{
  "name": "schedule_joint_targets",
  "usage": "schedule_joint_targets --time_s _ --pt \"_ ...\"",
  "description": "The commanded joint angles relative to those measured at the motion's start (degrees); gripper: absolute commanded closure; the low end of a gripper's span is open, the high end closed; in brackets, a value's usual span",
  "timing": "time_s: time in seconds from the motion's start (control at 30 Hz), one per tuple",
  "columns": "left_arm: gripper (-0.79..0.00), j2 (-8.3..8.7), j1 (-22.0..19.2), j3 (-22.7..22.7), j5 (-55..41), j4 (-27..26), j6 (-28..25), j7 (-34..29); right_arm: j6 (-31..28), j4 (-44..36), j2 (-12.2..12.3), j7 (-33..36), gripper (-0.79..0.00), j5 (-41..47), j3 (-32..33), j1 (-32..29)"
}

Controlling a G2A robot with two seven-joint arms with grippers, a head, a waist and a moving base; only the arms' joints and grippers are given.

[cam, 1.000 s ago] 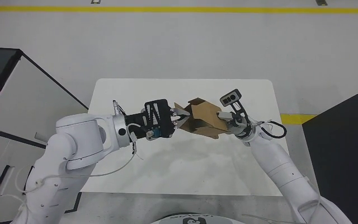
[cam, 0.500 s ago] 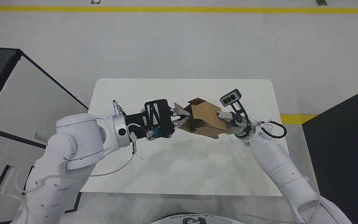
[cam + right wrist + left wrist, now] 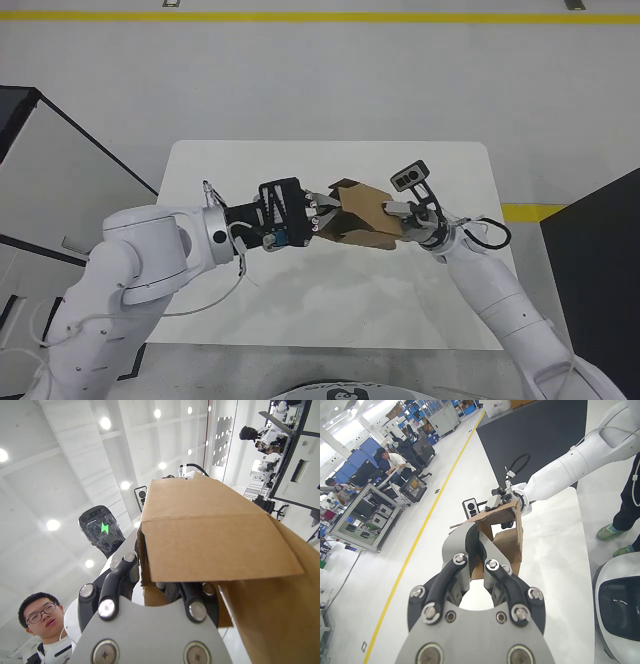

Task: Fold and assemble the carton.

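The left tool (image 3: 318, 216) is clamped on one end of the brown carton (image 3: 362, 212), its fingers (image 3: 453, 543) pinched shut over a cardboard edge. The carton hangs between the two arms over the middle of the white counter (image 3: 300, 290), opened into a hollow sleeve with loose flaps. At its other end the right tool (image 3: 398, 212) grips a side wall, closed on it, and a flap folds across in front of that wrist. Beyond the counter lies pale floor. A black-framed stand (image 3: 40, 130) sits off the left corner, a dark mat (image 3: 600, 260) off the right side, and a yellow line (image 3: 320, 16) runs farthest back.
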Motion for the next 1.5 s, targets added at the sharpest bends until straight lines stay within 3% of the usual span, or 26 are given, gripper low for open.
schedule_joint_targets --time_s 0.0,0.47,1.07,1.47 --pt "0.000 0.05 0.0 0.0 0.2 0.1 0.1 0.2 -0.1 -0.2 0.0 -0.1 0.000 -0.4 0.4 -0.3" --pt "0.000 0.35 -1.5 1.4 1.0 -0.7 -0.8 -1.1 -0.2 -1.2 0.0 -2.4 0.000 -7.3 1.9 -1.2" --pt "0.000 -0.32 -8.5 9.3 3.6 -1.0 1.1 -4.1 0.7 -2.0 -0.3 -2.6 0.000 -9.2 3.3 -2.1" --pt "0.000 0.43 -4.6 3.8 3.6 -0.8 4.1 -3.7 3.2 -1.2 -1.1 2.0 0.000 -0.7 4.0 -2.7"
